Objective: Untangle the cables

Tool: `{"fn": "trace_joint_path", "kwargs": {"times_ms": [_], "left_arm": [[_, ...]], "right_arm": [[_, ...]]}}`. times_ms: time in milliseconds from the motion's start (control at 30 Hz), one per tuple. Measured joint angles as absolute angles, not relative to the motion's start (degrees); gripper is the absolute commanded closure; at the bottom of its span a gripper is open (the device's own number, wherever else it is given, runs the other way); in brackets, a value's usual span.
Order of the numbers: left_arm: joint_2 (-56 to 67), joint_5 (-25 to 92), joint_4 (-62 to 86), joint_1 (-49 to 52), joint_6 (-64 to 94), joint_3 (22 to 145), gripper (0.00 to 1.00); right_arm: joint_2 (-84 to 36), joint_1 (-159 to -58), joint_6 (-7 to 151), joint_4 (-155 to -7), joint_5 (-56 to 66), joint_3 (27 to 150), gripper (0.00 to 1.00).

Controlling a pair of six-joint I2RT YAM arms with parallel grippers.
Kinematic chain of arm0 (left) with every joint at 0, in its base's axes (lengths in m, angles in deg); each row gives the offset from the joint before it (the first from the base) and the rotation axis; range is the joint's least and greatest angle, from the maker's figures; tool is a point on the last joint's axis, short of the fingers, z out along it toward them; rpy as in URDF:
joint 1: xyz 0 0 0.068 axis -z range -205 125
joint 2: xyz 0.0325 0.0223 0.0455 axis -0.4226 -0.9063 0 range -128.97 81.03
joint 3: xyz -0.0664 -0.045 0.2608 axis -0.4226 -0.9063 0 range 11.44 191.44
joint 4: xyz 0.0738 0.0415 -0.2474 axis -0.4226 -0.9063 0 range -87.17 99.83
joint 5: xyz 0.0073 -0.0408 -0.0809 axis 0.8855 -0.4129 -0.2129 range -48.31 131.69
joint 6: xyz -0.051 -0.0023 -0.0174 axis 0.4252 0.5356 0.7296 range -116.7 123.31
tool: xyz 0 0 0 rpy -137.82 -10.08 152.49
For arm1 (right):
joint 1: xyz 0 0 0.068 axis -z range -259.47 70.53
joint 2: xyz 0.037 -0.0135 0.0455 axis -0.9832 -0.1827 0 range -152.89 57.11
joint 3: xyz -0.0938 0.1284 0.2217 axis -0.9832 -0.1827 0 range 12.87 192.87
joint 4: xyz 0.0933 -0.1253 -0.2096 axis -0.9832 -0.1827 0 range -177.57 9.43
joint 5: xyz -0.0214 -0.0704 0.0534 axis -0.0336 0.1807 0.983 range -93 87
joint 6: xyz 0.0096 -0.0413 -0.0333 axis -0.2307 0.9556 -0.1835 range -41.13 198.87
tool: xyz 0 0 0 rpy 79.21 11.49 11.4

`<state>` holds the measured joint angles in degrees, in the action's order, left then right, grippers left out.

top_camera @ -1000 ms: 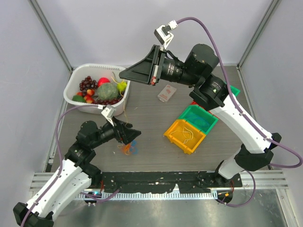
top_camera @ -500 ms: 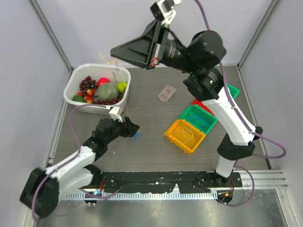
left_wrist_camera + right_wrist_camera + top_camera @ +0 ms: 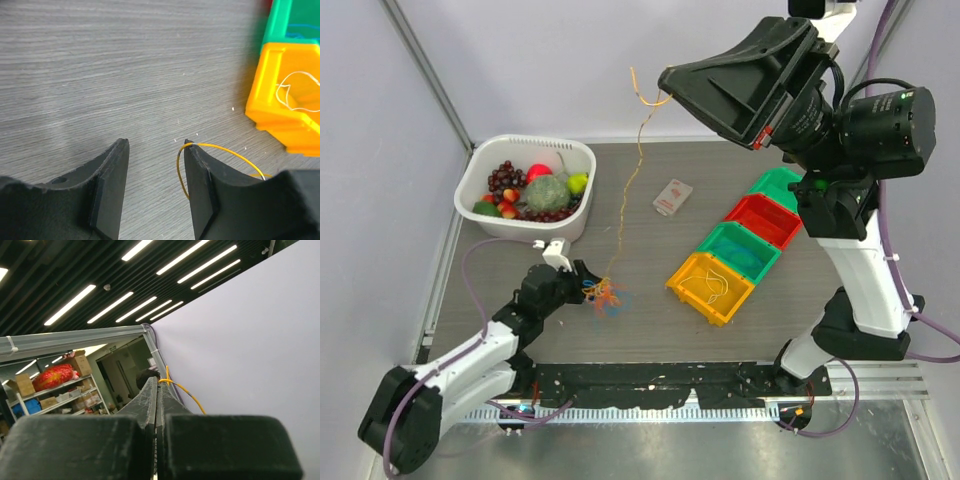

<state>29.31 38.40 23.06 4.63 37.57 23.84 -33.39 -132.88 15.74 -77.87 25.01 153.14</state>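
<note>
Top external shows the cables point(image 3: 606, 296) bunched in a small blue, orange and red knot on the worktop point(image 3: 650, 250), front left. 1 yellow cable point(image 3: 628, 180) now runs from that knot up to the right end effector point(image 3: 667, 92).

That's the big change. A second ago the right end effector was lower, near the basket point(image 3: 480, 175); now it's swung up high and to the right, jaws together and clamped on the top end of the yellow cable. So the strand looks mostly drawn out, but its bottom end is still in the knot.

The left end effector point(image 3: 586, 290) has dropped onto the knot. Its jaws have narrowed but are still apart, with just part of a yellow loop between them in the wrist view, the loop hanging over the tip of 1 finger. My guess is it's about to pin the bundle so the strand pulls free.

The worktop is dark grey woodgrain. It holds a row of 4 bins, with a white cable point(image 3: 716, 284) already in the yellow bin point(image 3: 692, 287), plus a small card point(image 3: 672, 197). Beyond it are pale walls, ceiling strip lights and shelves of boxes.
</note>
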Motion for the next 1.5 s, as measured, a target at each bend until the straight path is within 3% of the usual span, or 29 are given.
{"fn": "trace_joint_path", "kwargs": {"times_ms": [100,167,200,500,633,800,967,1067,1100,1133,1200,1267,1500], "left_arm": [[35.2,38.9,20.4,4.6,39.1,23.3,0.64],[40.4,39.0,17.7,4.6,40.7,23.3,0.84],[43.1,39.2,16.5,4.6,41.8,23.3,1.00],[61.5,49.0,-9.5,4.5,51.9,27.4,1.00],[66.3,53.7,-19.5,4.5,53.4,36.1,1.00],[63.9,54.9,-26.1,4.5,51.4,52.4,1.00],[52.1,49.3,-28.4,4.5,46.8,70.4,1.00],[44.6,45.6,-29.1,4.5,44.8,79.4,1.00],[42.1,44.6,-29.6,4.5,44.3,82.5,1.00],[39.9,43.7,-29.8,4.5,43.8,85.2,1.00],[36.7,42.4,-30.6,4.5,43.3,89.1,1.00],[35.1,41.8,-31.4,4.5,43.4,91.1,1.00],[33.4,39.7,-31.9,4.5,46.9,91.9,1.00]], "right_arm": [[-32.9,-132.6,18.0,-78.1,24.6,152.6,0.99],[-32.5,-132.6,19.5,-78.7,24.1,151.2,0.99],[-32.4,-132.6,20.4,-79.4,23.7,150.4,0.99],[-30.5,-132.6,33.3,-92.9,16.0,145.1,0.99],[-24.8,-132.5,39.3,-96.4,11.9,134.4,0.99],[-17.2,-132.5,44.7,-98.8,6.0,112.5,0.99],[-19.2,-132.5,49.2,-103.5,3.0,93.6,0.98],[-23.4,-132.5,51.6,-107.6,3.4,85.9,0.89],[-25.1,-132.5,52.5,-109.7,3.7,84.4,0.76],[-26.1,-132.5,53.1,-111.0,3.9,83.5,0.70],[-26.9,-132.5,54.7,-113.9,4.4,83.1,0.45],[-26.1,-132.5,56.3,-115.0,4.6,83.6,0.36],[-18.8,-132.2,58.9,-116.2,3.2,89.2,0.33]]}}
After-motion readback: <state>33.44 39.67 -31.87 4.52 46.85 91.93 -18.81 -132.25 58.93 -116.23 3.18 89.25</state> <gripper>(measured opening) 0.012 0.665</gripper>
